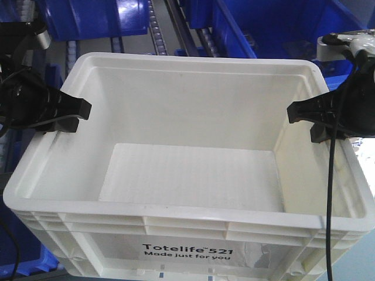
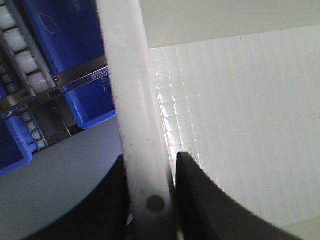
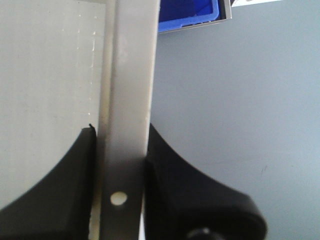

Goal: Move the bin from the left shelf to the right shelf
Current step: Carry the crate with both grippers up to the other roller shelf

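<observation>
The white bin (image 1: 193,175) fills the front view, empty, with black print "Totelife 521 Made just for you" on its near side. My left gripper (image 1: 79,114) is shut on the bin's left rim. In the left wrist view that rim (image 2: 132,100) runs up between the two black fingers (image 2: 200,200), one inside and one outside the wall. My right gripper (image 1: 299,114) is shut on the bin's right rim. In the right wrist view that rim (image 3: 130,100) is clamped between its black fingers (image 3: 185,190). The bin looks held off the floor.
Blue plastic bins (image 1: 263,26) and a roller-track shelf (image 1: 170,35) stand behind the white bin. A blue bin (image 2: 70,65) and rollers (image 2: 25,55) lie left of the left rim. Grey floor (image 3: 240,100) lies right of the right rim, with a blue bin (image 3: 190,12) further off.
</observation>
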Available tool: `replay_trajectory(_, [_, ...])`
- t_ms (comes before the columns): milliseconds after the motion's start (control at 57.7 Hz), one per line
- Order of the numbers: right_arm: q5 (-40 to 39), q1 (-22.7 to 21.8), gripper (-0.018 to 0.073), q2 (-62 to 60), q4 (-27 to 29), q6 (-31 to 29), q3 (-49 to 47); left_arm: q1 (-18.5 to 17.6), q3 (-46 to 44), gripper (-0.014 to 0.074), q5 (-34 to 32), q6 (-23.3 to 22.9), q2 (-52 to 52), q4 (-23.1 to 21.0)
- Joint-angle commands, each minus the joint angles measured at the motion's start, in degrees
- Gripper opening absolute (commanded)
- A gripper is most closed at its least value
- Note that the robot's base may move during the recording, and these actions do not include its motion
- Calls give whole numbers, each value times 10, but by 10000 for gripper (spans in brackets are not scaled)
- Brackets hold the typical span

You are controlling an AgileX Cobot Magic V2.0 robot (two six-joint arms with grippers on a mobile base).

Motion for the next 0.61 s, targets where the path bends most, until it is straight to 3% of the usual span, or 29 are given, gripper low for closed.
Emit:
replay_trajectory(0, [-29,2,13,-20,-10,-27,-21,-4,-23,-6,-60,19,-25,-17])
replay_trajectory(589, [-29,2,13,-20,-10,-27,-21,-4,-23,-6,-59,19,-25,-17])
